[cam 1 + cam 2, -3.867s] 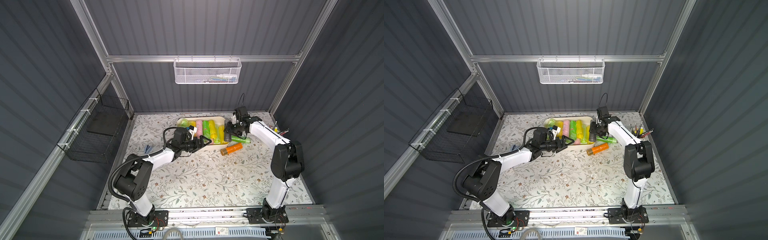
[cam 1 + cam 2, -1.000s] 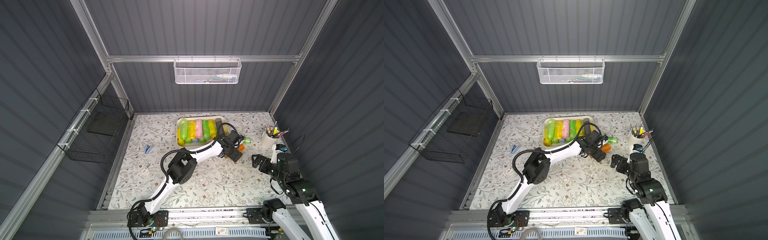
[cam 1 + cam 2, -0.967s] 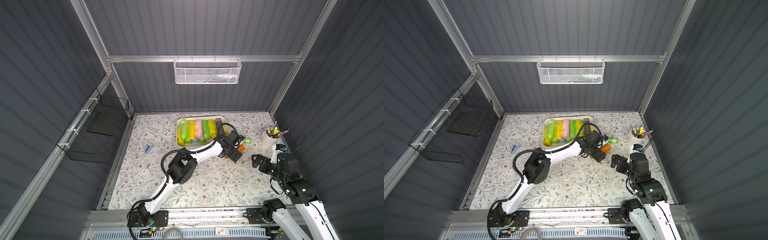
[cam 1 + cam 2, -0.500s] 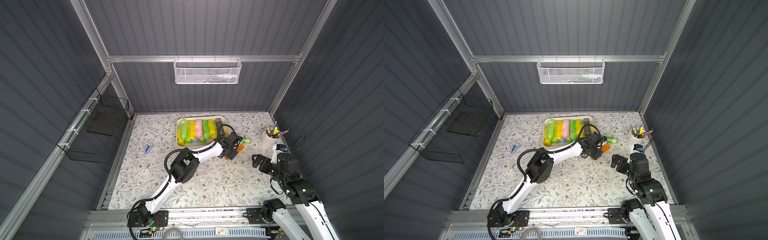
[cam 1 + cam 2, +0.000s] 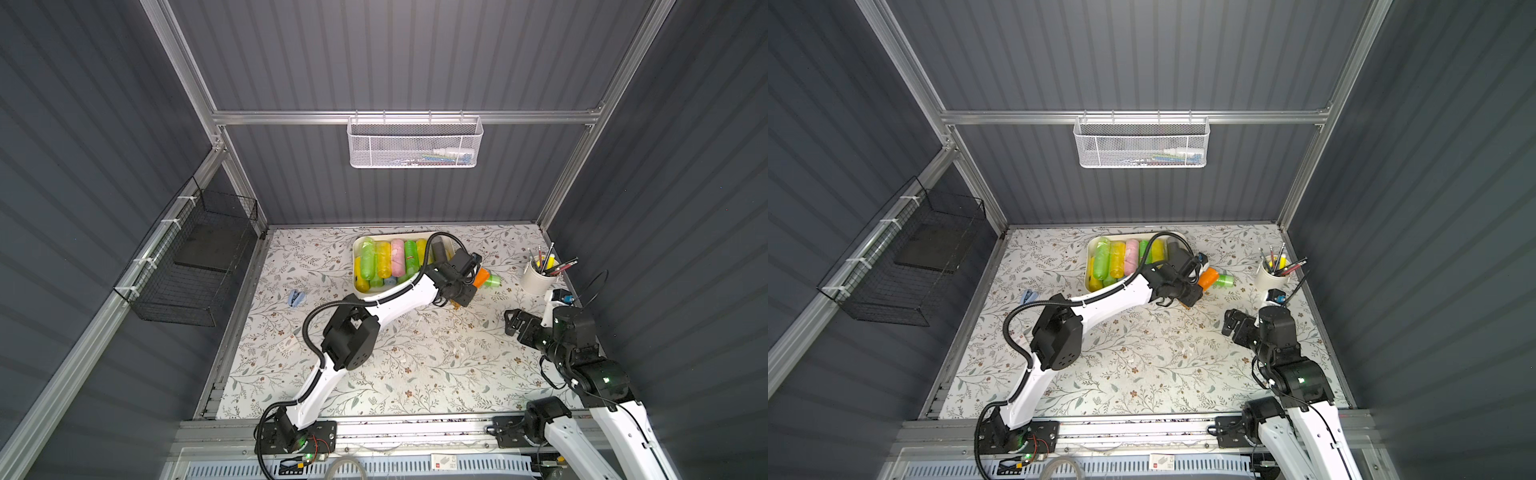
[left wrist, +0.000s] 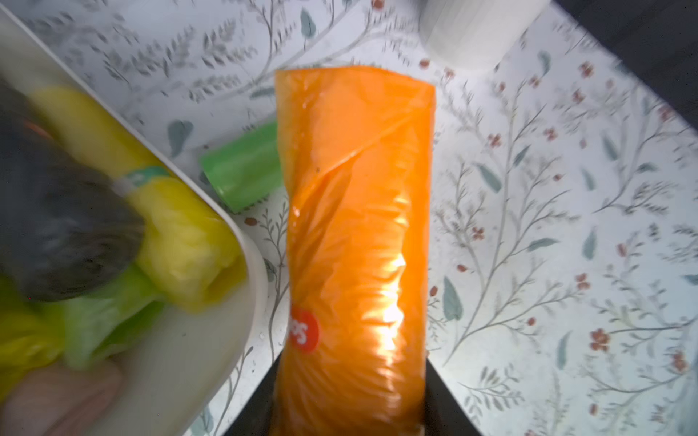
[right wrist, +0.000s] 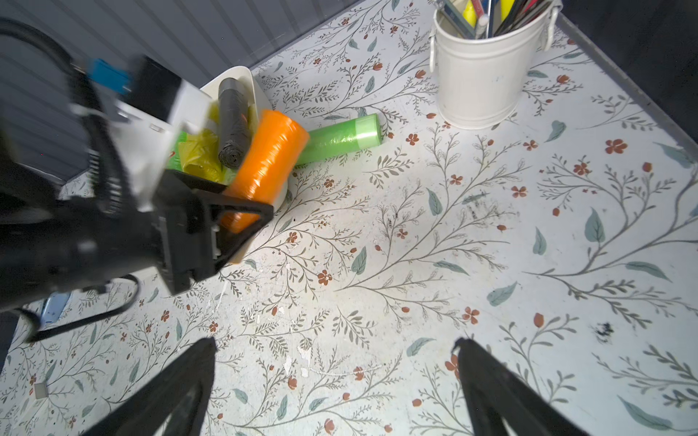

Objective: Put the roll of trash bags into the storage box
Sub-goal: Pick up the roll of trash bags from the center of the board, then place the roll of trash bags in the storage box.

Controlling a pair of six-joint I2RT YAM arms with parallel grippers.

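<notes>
My left gripper [image 5: 462, 287] [image 6: 351, 407] is shut on one end of an orange roll of trash bags [image 5: 481, 277] [image 5: 1207, 277] [image 6: 355, 234] [image 7: 270, 158]. The roll sticks out at a slant beside the right end of the storage box [image 5: 354, 257] [image 5: 1088, 266] [image 6: 226, 339] [image 7: 260, 94], a cream-white tub holding several coloured rolls. A green roll [image 5: 492, 280] [image 6: 241, 170] [image 7: 340, 137] lies on the table just beyond the orange one. My right gripper [image 5: 513, 322] [image 5: 1229, 322] [image 7: 336, 343] hangs open over bare table at the right, holding nothing.
A white pencil cup [image 5: 536, 278] [image 7: 479, 75] stands at the far right. A blue clip [image 5: 296, 297] lies left of the box. A white mesh basket [image 5: 413, 143] hangs on the back rail and a black wire basket [image 5: 195, 266] on the left wall.
My left gripper has moved across to the orange roll and shut on it. The right arm has moved back from the box and opened its gripper.
</notes>
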